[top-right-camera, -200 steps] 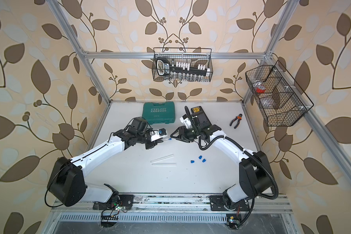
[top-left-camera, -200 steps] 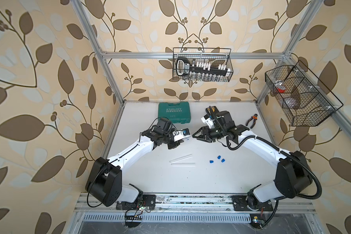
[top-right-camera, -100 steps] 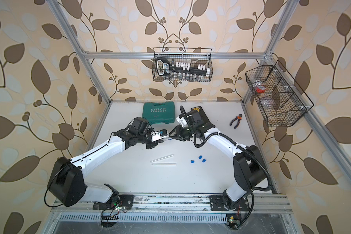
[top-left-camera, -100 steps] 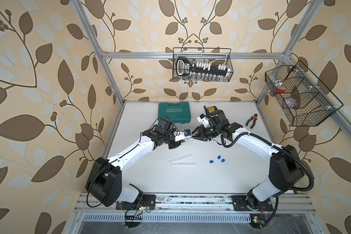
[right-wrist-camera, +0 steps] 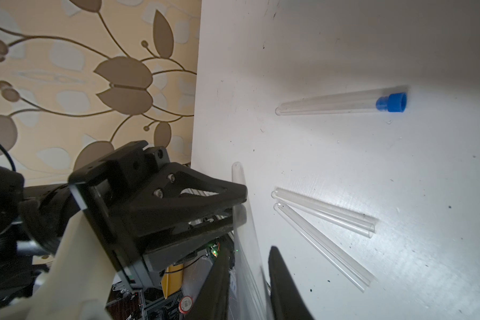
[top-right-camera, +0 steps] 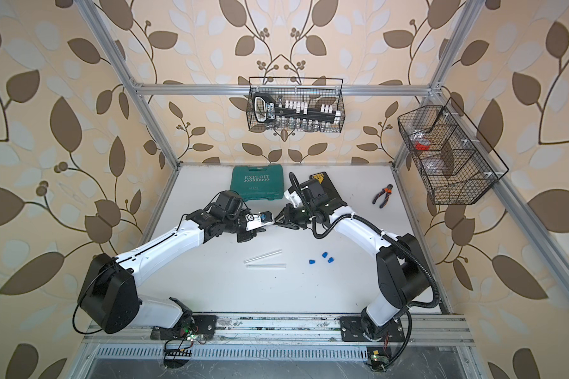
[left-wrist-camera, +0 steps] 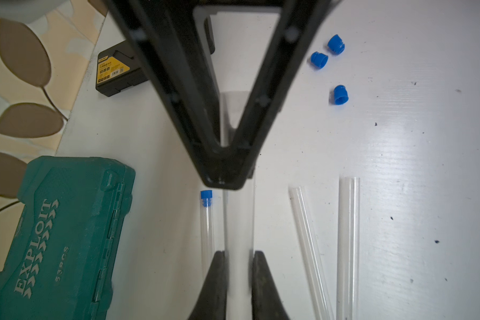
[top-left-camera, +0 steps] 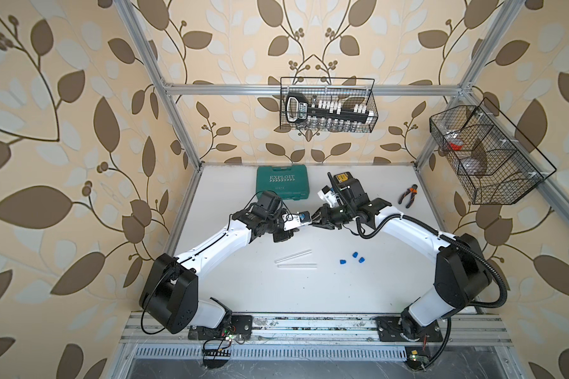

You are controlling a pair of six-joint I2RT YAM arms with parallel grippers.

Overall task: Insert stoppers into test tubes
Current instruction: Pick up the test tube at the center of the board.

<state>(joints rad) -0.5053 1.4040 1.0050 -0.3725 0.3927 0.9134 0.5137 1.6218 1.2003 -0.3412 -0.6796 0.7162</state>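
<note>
At the far edge of the table, left of centre, sits a green tool case. Just nearer than the case, the left gripper is clamped on a clear test tube, which it holds above the table pointing right. On the table below, on the case side, lies a capped tube with a blue stopper in its mouth. Nearer still, two bare tubes lie close together and splay apart toward the right. The right gripper stands at the held tube's free end with its jaws close on either side. They do not yet press the tube. Right of the bare tubes, three loose stoppers rest in a small cluster. Pliers lie at the far right.
</note>
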